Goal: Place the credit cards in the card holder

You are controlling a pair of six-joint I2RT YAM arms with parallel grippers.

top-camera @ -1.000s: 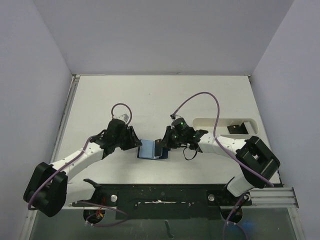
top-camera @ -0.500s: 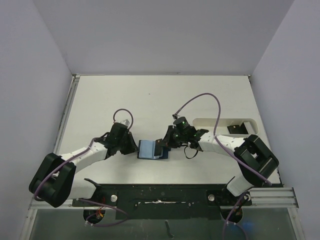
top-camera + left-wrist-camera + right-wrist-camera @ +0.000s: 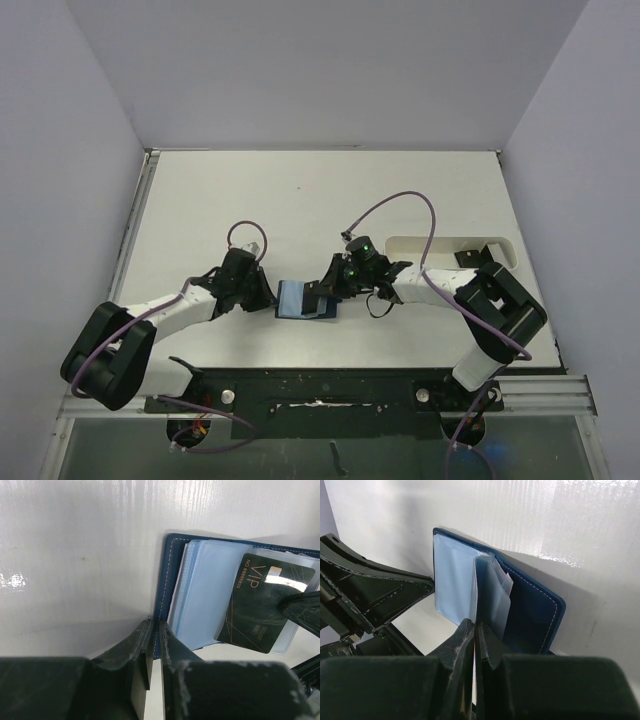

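Card holder (image 3: 303,299) open on bench (image 3: 300,200). Left gripper (image 3: 155,626) lower than before, newly clamped on cover edge. Right gripper (image 3: 474,625) pinching, apparently, edge of pale inner sleeve; credit card (image 3: 265,602) marked "VIP NO 88888820", in holder.

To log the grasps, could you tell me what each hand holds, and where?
The left hand pinches the card holder by its cover's edge; right hand pinches a pale inner sleeve by its edge.
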